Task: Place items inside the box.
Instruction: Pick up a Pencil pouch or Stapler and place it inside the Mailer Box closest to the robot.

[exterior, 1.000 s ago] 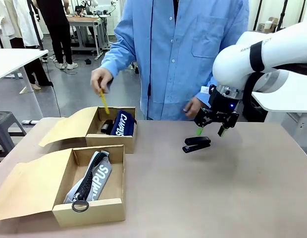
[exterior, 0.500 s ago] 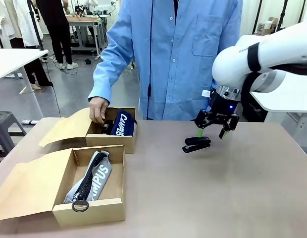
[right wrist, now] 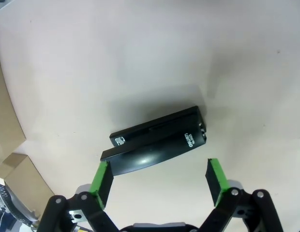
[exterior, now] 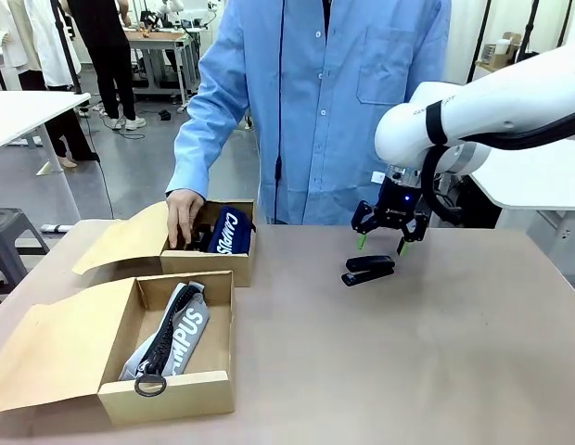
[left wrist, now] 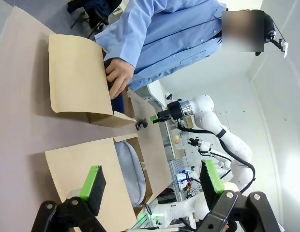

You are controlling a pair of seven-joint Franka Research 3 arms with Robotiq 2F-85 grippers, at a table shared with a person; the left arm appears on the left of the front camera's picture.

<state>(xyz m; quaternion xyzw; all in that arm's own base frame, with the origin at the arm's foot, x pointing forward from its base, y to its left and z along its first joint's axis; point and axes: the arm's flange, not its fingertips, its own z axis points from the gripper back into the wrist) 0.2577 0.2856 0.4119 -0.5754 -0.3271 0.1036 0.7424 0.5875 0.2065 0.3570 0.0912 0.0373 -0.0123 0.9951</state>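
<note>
Two cardboard boxes sit at the left of the tabletop [exterior: 408,352], flaps folded open to the left; I cannot tell whether they touch. My left pincer [left wrist: 152,179] is released, with nothing between its green pads. Its wrist camera looks across both boxes, but I cannot judge how high it hangs.

The near box [exterior: 176,394] holds a grey pouch [exterior: 181,329] lying lengthwise. Its lettering is partly folded away, so only "PUS" reads clearly. A black ring on its zip rests at the front wall's rim. Whatever lies under the pouch is hidden.

The far box [exterior: 206,269] holds a navy pouch [exterior: 230,232] standing on edge against the right wall, lettered "CAMPUS". A person's hand [exterior: 184,215] reaches into this box at its left side, fingertips hidden below the rim. Between hand and pouch sits something black, too covered for me to name.

Further right, well apart from the boxes, a black stapler [exterior: 368,270] lies flat on the bare tabletop. My right pincer [exterior: 381,245] hangs just above it, released, its jaws spread wide and gripping nothing. Through its wrist camera the stapler lies beneath the gap between the pads, running across from one pad towards the other. The white print on the stapler is too small to read.
</note>
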